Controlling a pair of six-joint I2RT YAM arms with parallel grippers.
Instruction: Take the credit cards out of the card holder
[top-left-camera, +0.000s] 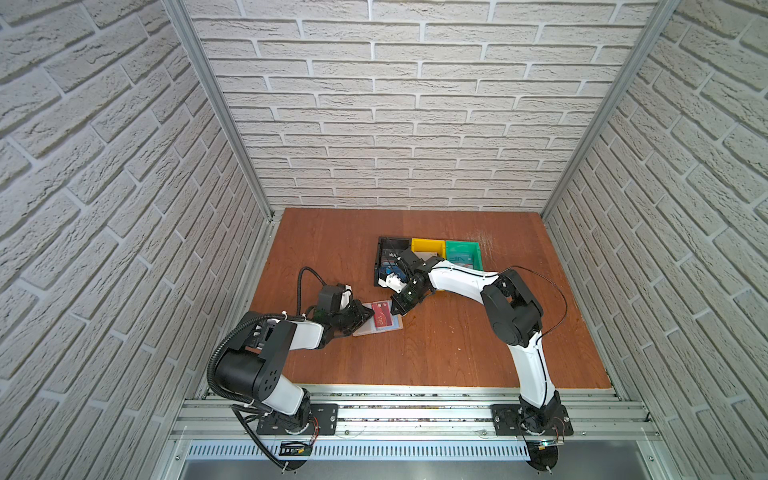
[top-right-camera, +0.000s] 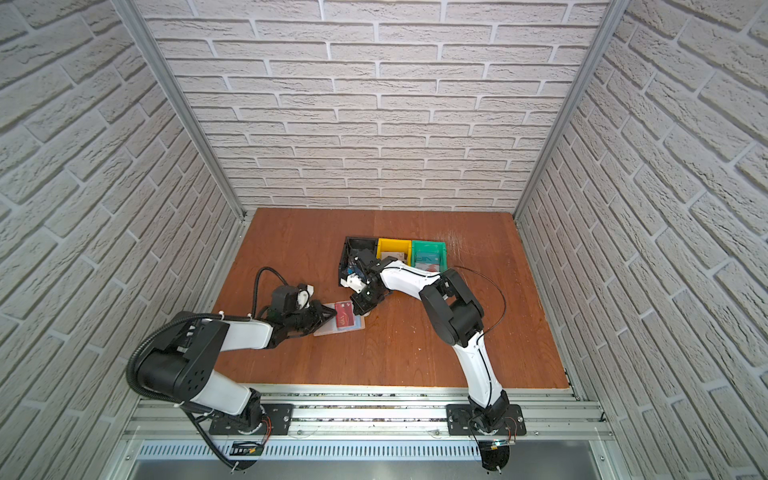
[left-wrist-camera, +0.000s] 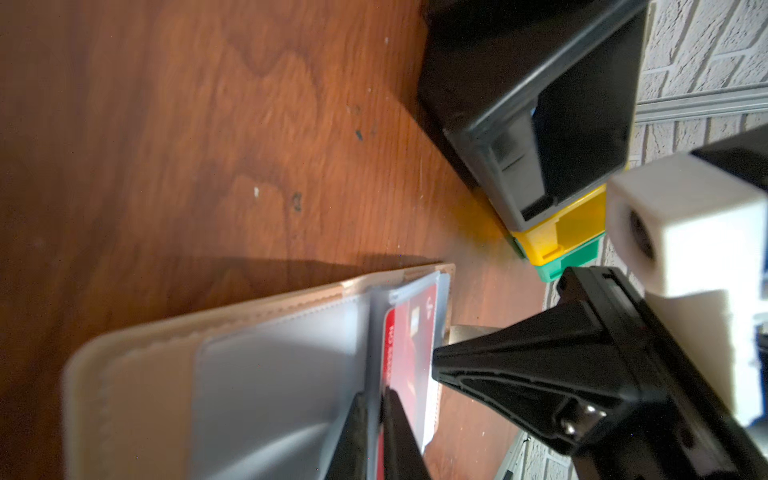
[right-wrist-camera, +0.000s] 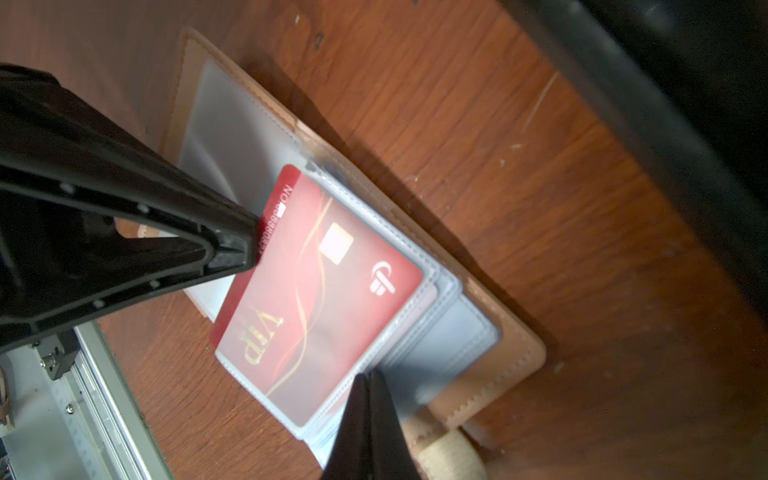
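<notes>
The tan card holder (top-left-camera: 395, 329) (right-wrist-camera: 511, 340) lies open on the wooden table, clear sleeves up. A dark red "VIP" credit card (top-left-camera: 382, 314) (right-wrist-camera: 324, 291) sits in the top sleeve, one end sticking out. My left gripper (top-left-camera: 368, 313) (left-wrist-camera: 374, 395) is shut on that protruding end of the card. My right gripper (top-left-camera: 397, 309) (right-wrist-camera: 369, 376) is shut with nothing between its fingers, its tip resting on the sleeves at the opposite end. In the left wrist view the right gripper's black finger (left-wrist-camera: 478, 374) stands right beside the card (left-wrist-camera: 409, 345).
Black bin (top-left-camera: 384, 242), yellow bin (top-left-camera: 428, 242) and green bin (top-left-camera: 478, 253) stand in a row behind the holder, partly under my right arm. A blue card (top-left-camera: 388, 254) lies in the black bin. The holder's pale snap tab (right-wrist-camera: 449, 453) sticks out by the right fingers.
</notes>
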